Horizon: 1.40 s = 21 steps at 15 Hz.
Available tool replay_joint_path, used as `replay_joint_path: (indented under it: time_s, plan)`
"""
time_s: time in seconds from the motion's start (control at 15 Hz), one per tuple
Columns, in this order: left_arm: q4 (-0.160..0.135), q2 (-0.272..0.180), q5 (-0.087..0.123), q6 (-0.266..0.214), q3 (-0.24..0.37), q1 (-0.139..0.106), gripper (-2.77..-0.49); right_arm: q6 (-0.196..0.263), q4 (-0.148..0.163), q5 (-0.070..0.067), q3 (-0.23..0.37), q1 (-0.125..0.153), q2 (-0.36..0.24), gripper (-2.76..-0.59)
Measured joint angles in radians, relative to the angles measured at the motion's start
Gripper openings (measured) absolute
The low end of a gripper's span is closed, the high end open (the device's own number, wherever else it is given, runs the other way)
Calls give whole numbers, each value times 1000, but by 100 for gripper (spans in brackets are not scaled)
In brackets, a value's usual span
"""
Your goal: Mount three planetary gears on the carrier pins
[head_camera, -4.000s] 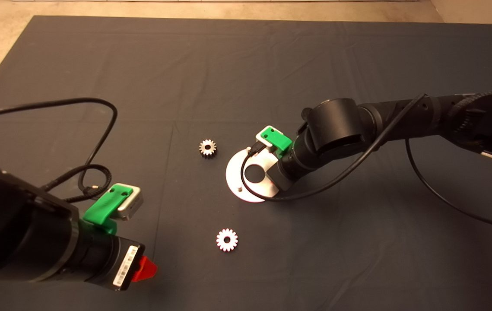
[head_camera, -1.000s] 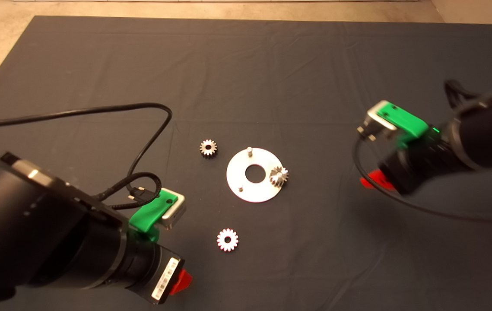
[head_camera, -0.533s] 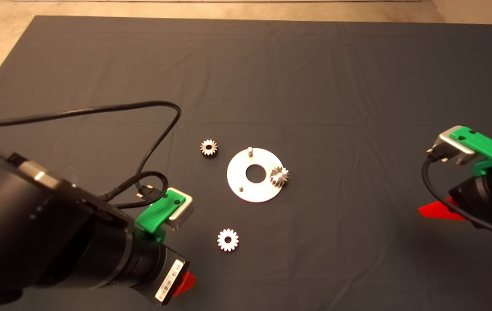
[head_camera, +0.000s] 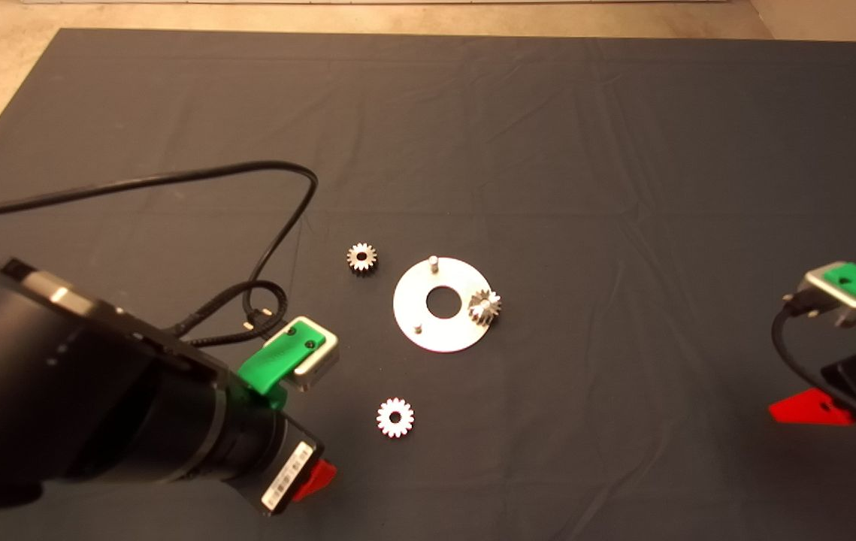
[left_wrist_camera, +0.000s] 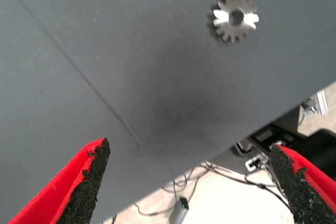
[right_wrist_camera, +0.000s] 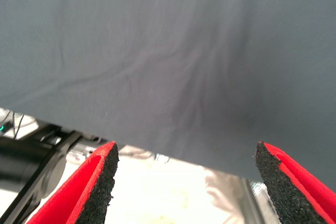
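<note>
A flat round silver disc (head_camera: pixel 439 304) with a central hole is seen lying near the middle of the dark mat (head_camera: pixel 473 135) that covers the counter. Three carrier pins stand near its rim: one bare pin (head_camera: pixel 434 261) at the far edge, another bare pin (head_camera: pixel 418 327) at the near left edge, and a third on the right edge, over which one planetary gear (head_camera: pixel 485 308) is seated, partly overhanging the rim and appearing slightly tilted. A second planetary gear (head_camera: pixel 361 258) lies flat on the mat just beyond the disc's left edge, apart from it. A third planetary gear (head_camera: pixel 395 417) lies flat on the mat nearer the camera, well apart from the disc; the same gear (left_wrist_camera: pixel 234 18) is shown in the left wrist view ahead of the tool. The left tool (head_camera: pixel 313 479) is held well above the mat at the lower left, near this third gear but not touching it, and its red fingers (left_wrist_camera: pixel 79 187) are spread wide with nothing between them. A black cable (head_camera: pixel 277 225) is looped over the mat behind the left arm. The right tool (head_camera: pixel 803 410) is positioned at the right edge of the mat, well apart from the disc, with its fingers (right_wrist_camera: pixel 97 182) likewise spread wide and empty over bare mat.
</note>
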Motion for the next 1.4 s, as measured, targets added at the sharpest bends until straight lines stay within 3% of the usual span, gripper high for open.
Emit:
replay_joint_path:
  time_s: [0.13, 0.27, 0.4, 0.53, 0.67, 0.8, 1.07, 1.2, 1.4]
  plan:
    - [19, -15, 0, 32, -9, 12, -109, 4, -63, 49, 0, -37, 12, -144]
    - [52, -18, 0, 70, -26, 32, -109, 5, -72, 73, 0, -44, 34, -144]
    - [97, -12, 1, 82, -45, 69, -109, 7, -77, 71, 0, -44, 33, -144]
    - [140, 32, 1, 90, -59, 125, -109, 7, -77, 70, 0, -44, 32, -144]
    - [168, 83, -1, 97, -66, 161, -109, 6, -77, 70, 0, -44, 32, -144]
    - [206, 119, 1, 96, -76, 172, -109, 6, -78, 69, 0, -44, 30, -144]
    - [250, 195, 0, 96, -102, 199, -109, 6, -78, 70, 0, -44, 30, -144]
    - [279, 222, 0, 97, -116, 204, -109, 6, -78, 71, 0, -44, 30, -144]
    - [325, 240, -1, 105, -123, 235, -109, 6, -78, 74, 0, -44, 27, -144]
